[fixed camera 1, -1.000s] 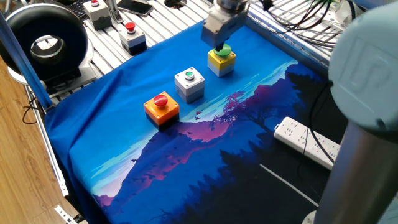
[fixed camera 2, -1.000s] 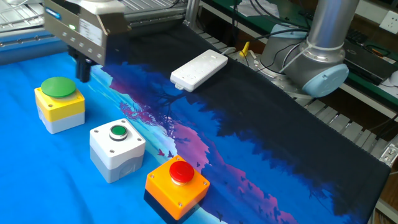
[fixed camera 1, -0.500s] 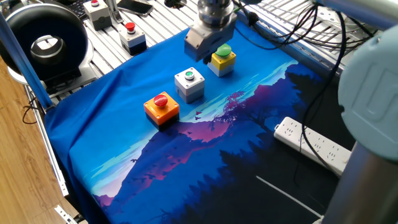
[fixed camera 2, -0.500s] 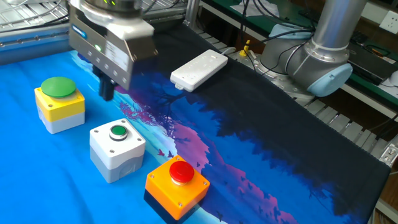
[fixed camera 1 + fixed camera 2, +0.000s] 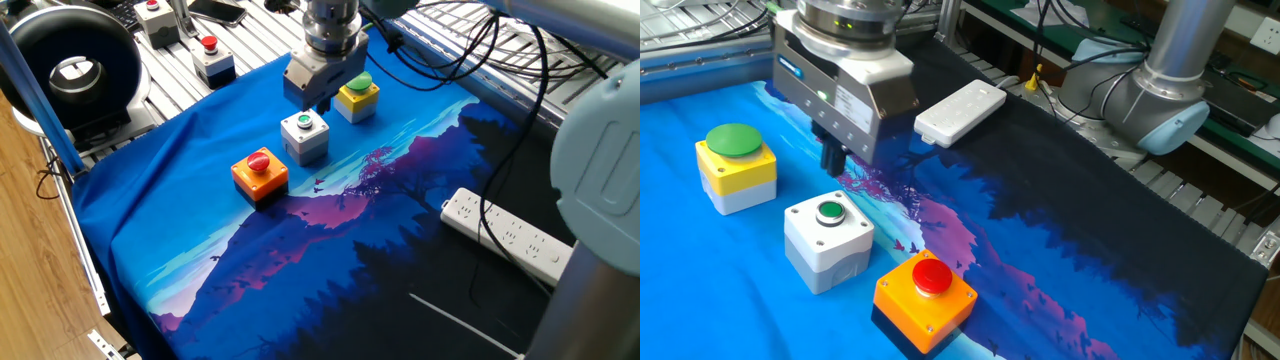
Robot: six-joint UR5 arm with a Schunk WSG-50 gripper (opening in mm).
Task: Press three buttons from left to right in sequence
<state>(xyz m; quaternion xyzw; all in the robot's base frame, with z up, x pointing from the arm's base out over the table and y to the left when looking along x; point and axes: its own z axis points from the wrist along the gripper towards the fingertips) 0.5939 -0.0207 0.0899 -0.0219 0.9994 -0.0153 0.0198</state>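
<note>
Three button boxes stand in a row on the blue cloth. The orange box with a red dome button (image 5: 259,171) (image 5: 925,298) is at one end. The light grey box with a small green button (image 5: 305,135) (image 5: 828,240) is in the middle. The yellow box with a large green dome button (image 5: 357,97) (image 5: 736,166) is at the other end. My gripper (image 5: 316,107) (image 5: 831,160) hangs above the cloth just behind the light grey box, between it and the yellow box. Its fingertips look dark and close together; no gap shows.
Two grey boxes with red buttons (image 5: 211,58) stand on the metal table beyond the cloth, near a black round device (image 5: 70,65). A white power strip (image 5: 510,235) (image 5: 960,111) lies on the dark part of the cloth. Cables run along the far edge.
My gripper has moved from the yellow box along the row to just behind the light grey box. The boxes have not moved.
</note>
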